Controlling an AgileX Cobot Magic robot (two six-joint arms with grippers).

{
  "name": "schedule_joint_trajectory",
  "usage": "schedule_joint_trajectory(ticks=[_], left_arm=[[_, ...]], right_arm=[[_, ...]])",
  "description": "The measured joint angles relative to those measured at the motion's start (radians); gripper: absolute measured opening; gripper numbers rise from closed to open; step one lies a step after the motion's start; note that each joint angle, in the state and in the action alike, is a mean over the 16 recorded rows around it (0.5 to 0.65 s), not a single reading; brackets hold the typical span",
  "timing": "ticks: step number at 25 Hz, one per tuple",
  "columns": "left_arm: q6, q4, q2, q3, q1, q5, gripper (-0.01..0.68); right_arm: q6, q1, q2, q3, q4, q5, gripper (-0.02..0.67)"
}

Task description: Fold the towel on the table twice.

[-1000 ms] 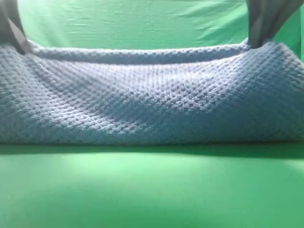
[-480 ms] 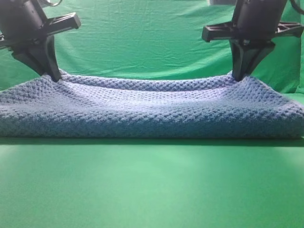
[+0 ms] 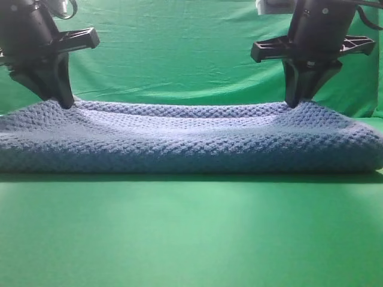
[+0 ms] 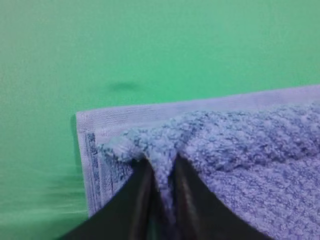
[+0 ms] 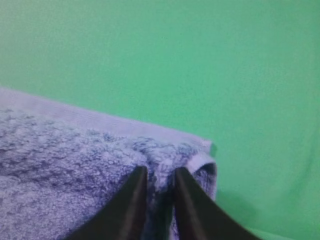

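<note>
- Green, smooth and flat, the table fills the lower half of the high view, with a thin dark shadow along the towel's near edge.
- Behind it hangs a wrinkled green backdrop cloth.
- Blue-grey and waffle-knit, the towel lies folded in a long band across the table, nearly as wide as the view, its pale hem showing at the corners in both wrist views.
- Left gripper stands at the towel's far left corner, its dark fingers close together with a ridge of cloth pinched between them.
- Right gripper does the same at the far right corner, a fold of cloth caught between its narrow-set fingers.
- Both arms are cut off by the top edge; the towel's left end runs out of frame.
</note>
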Motion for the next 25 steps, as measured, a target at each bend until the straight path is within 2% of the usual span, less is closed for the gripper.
schedule_joint_trajectory(ticks=[5, 8, 10, 13, 20, 23, 25], left_arm=[[-0.001, 0.017, -0.037, -0.001, 0.000, 0.063, 0.398], [-0.002, 0.019, -0.087, -0.001, 0.000, 0.108, 0.443], [-0.002, 0.019, -0.134, -0.001, 0.000, 0.137, 0.436], [-0.001, 0.018, -0.227, -0.001, 0.000, 0.181, 0.369], [0.041, -0.002, -0.542, 0.037, 0.000, 0.257, 0.102], [0.070, -0.018, -0.709, 0.077, 0.000, 0.289, 0.029], [0.090, -0.028, -0.826, 0.111, 0.000, 0.317, 0.008]], right_arm=[[0.001, -0.001, -0.049, -0.016, 0.000, 0.039, 0.372], [0.001, -0.001, -0.104, -0.029, 0.003, 0.092, 0.407], [0.001, -0.001, -0.150, -0.038, 0.010, 0.135, 0.392], [-0.007, -0.001, -0.234, -0.051, 0.030, 0.207, 0.318], [-0.098, -0.001, -0.475, -0.040, 0.137, 0.360, 0.073], [-0.152, -0.001, -0.594, -0.006, 0.203, 0.396, 0.016], [-0.191, -0.001, -0.677, 0.028, 0.245, 0.409, 0.003]])
